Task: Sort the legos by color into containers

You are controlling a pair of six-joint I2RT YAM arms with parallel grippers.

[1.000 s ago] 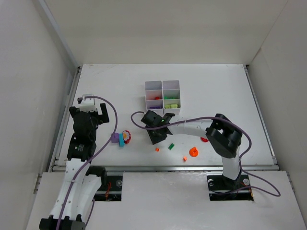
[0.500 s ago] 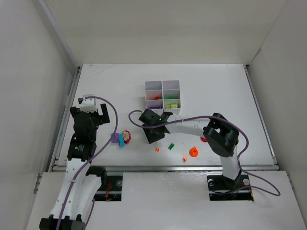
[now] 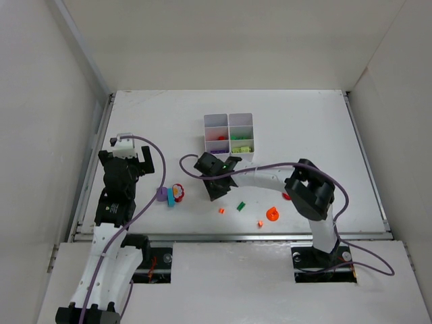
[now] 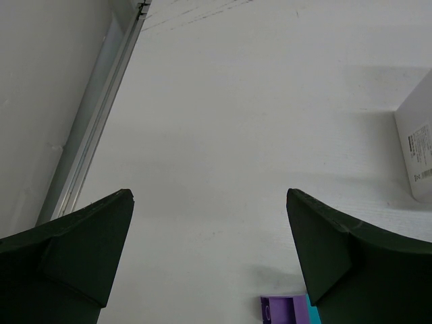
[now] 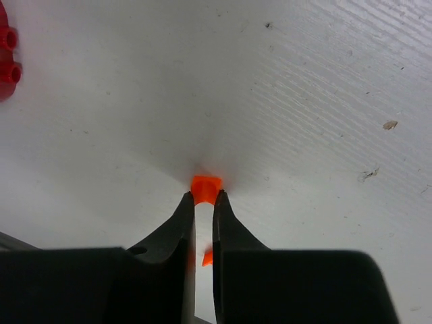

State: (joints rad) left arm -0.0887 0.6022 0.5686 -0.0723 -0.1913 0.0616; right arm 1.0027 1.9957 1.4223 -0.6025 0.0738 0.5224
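- Right jaws are clenching a tiny orange plastic brick [image 5: 206,188] by their tips, near the white six-compartment plastic tray [image 3: 229,125]
- Left jaws are hanging released
- Lifting slowly is looking wise, the hold being shallow

Even, diffuse light fills the top view. The white surface [image 3: 304,121] reads bright, almost washed out, with only faint, soft shadows. In the left wrist view the left hand [image 4: 209,197] shows as two underexposed dark wedges, and a soft grey shadow lies beside the tray [image 4: 420,145]. In the right wrist view the surface grain is sharp, the orange brick [image 5: 205,188] sits in a dim halo, and the right hand [image 5: 204,201] is black and slightly blurred.
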